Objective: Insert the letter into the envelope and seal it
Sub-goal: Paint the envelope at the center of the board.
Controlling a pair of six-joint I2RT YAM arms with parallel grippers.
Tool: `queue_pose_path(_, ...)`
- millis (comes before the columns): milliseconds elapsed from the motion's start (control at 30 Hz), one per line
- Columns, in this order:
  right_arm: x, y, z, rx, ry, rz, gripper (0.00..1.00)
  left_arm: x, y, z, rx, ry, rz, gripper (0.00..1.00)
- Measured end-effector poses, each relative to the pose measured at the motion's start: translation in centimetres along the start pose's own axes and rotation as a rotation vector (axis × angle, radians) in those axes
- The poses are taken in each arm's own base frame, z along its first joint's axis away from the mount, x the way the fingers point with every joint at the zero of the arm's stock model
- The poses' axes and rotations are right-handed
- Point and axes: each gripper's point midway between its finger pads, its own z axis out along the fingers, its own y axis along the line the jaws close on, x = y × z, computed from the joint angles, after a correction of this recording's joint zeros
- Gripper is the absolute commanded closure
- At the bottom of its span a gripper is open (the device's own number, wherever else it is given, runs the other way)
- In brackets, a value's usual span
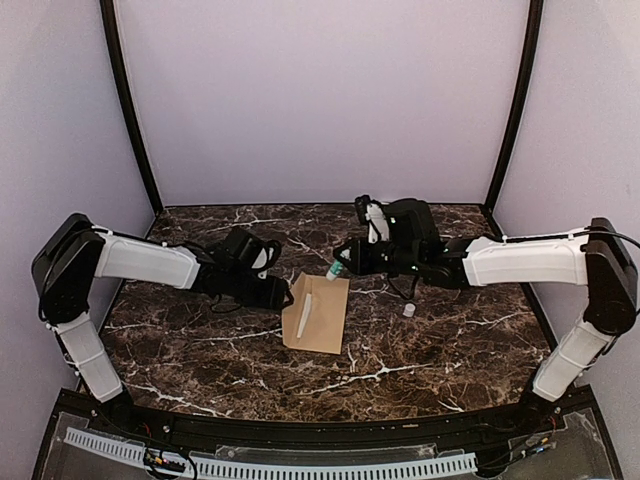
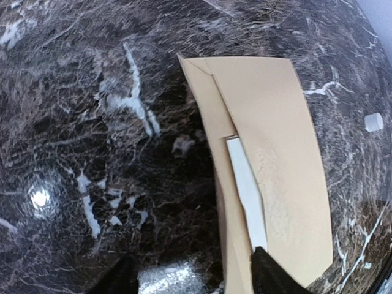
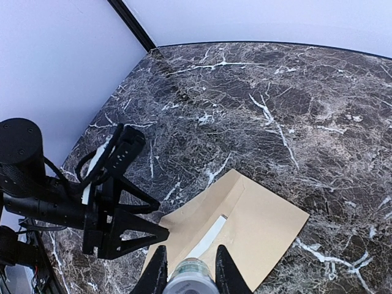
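Observation:
The tan envelope [image 1: 322, 315] lies flat mid-table with its flap open toward the left. A white strip of the letter [image 1: 302, 316] shows at its mouth. In the left wrist view the envelope [image 2: 275, 147] and letter strip [image 2: 246, 190] are just ahead of my fingers. My left gripper [image 1: 282, 293] is open, and its right fingertip [image 2: 269, 275] rests on the flap. My right gripper [image 3: 191, 274] is shut on a glue stick [image 3: 190, 280] and holds it above the envelope's [image 3: 263, 223] far edge. The glue stick [image 1: 335, 269] also shows in the top view.
A small white cap [image 1: 409, 311] lies on the marble table [image 1: 450, 350] to the right of the envelope; it also shows in the left wrist view [image 2: 373, 122]. Walls close in the back and sides. The left arm's gripper [image 3: 163, 220] sits at the envelope's left edge.

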Motion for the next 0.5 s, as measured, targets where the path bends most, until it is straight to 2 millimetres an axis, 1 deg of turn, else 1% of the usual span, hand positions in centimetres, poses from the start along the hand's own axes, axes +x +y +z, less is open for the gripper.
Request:
queue_pose_path(33, 0.0, 0.0, 0.0, 0.000, -0.002, 0.000, 1.00, -0.3, -0.1, -0.5, 0.005, -0.013, -0.001, 0.28)
queue_pose_path(100, -0.1, -0.1, 0.0, 0.004, -0.005, -0.001, 1.00, -1.2, -0.6, -1.5, 0.017, -0.046, 0.004, 0.26)
queue_pose_path(300, -0.4, -0.6, -0.1, 0.031, -0.020, -0.001, 1.00, -4.1, -2.0, -5.1, 0.067, -0.155, 0.012, 0.24)
queue_pose_path(400, -0.5, -0.8, -0.4, 0.041, -0.030, -0.003, 1.00, -5.3, -1.8, -6.9, 0.075, -0.204, 0.002, 0.27)
queue_pose_path(500, -1.0, -0.7, -0.8, 0.044, -0.045, -0.004, 1.00, -6.2, -0.6, -7.8, 0.063, -0.233, -0.021, 0.34)
